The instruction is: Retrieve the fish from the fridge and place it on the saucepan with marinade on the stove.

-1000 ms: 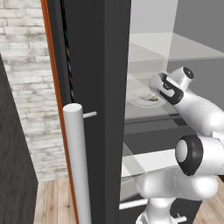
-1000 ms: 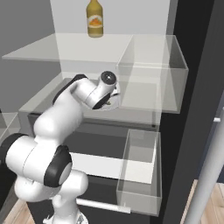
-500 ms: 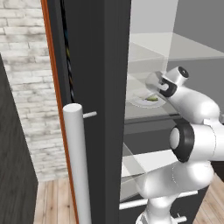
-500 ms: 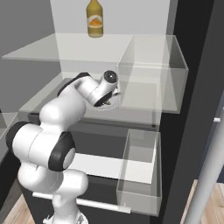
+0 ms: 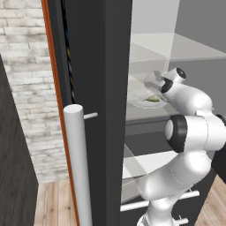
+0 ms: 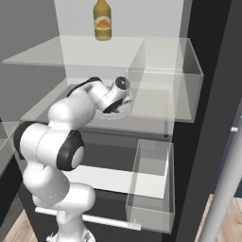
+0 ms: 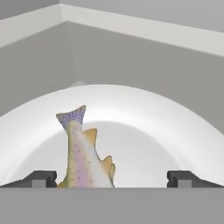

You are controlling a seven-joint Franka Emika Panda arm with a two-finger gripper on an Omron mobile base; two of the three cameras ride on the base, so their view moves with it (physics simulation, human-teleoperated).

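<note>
The fish (image 7: pixel 83 153) lies on a round white plate (image 7: pixel 144 113) on a shelf inside the open fridge (image 5: pixel 97 66), tail pointing away from the hand. My gripper (image 7: pixel 112 179) is open just above the plate, with the fish's body between its fingertips (image 7: pixel 41 178), closer to the left one in the hand view and not clamped. In the left base view the fish (image 5: pixel 153 99) shows as a small olive sliver on the plate (image 5: pixel 140 103) under the hand. The right base view has the hand over the plate (image 6: pixel 124 112). The saucepan with marinade and the stove are out of view.
The open fridge door with its long silver handle (image 5: pixel 78 167) stands close on the left. A clear bin (image 6: pixel 163 80) sits right of the plate on the same shelf, another clear bin (image 6: pixel 151 184) below. An amber bottle (image 6: pixel 102 21) stands on the glass shelf above.
The arm has folded tighter, with its elbow risen, and the hand has edged in over the plate. The fingers stay open, and the fish and plate have not moved.
</note>
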